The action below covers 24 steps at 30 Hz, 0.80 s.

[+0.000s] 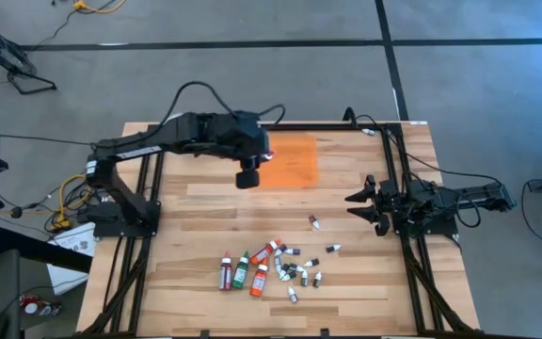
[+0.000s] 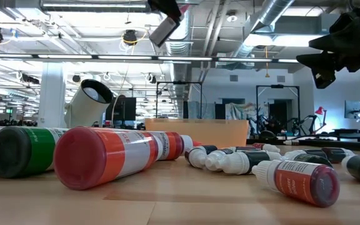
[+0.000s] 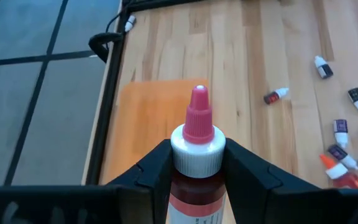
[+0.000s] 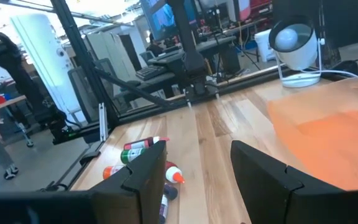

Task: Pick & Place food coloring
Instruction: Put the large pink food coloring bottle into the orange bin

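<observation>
Food coloring bottle (image 3: 196, 163), pink-tipped, is pinched by the left gripper (image 1: 247, 177) above the orange bin (image 1: 290, 160). Remaining bottles (image 1: 273, 266) lie near the table's (image 1: 196, 217) front edge. Right gripper (image 1: 365, 205) waits spread, empty.

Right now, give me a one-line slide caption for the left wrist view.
Left end effector grips a red-labelled, white-capped, pink-tipped food coloring bottle above the orange bin.

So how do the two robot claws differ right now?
The left gripper is clamped on a pink-tipped, white-capped bottle above the orange bin; the right gripper is open and empty. The left hangs over mid-table, the right waits at the table's right edge. Both are dark two-finger claws.
</observation>
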Motion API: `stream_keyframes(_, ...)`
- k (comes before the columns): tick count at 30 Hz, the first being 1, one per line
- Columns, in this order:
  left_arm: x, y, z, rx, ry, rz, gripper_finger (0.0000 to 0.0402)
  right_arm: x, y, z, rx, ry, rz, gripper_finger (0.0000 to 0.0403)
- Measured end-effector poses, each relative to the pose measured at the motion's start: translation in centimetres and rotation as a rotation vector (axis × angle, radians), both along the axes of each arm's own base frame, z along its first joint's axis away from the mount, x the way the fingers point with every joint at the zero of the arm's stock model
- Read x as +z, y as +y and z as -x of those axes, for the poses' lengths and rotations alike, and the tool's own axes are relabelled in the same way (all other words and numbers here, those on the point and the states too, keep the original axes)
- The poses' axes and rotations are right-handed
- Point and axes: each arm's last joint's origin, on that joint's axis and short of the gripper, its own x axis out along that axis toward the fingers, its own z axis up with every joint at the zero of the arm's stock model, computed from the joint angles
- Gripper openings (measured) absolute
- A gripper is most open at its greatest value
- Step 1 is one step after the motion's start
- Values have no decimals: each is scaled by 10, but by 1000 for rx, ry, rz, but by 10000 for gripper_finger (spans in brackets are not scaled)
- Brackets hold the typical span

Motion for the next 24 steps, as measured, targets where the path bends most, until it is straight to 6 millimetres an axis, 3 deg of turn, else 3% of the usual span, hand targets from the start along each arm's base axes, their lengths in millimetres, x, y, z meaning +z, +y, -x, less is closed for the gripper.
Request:
stream_keyframes(10, -51, 9, 30, 13, -189, -6, 115, 0, 0, 0, -3, 1, -17, 173)
stream_keyframes(18, -106, 27, 36, -18, -507, -32, 115, 0, 0, 0, -4, 1, -24, 173)
stream_keyframes(24, -128, 36, 42, 12, -594, -69, 115, 0, 0, 0, -4, 1, -24, 173)
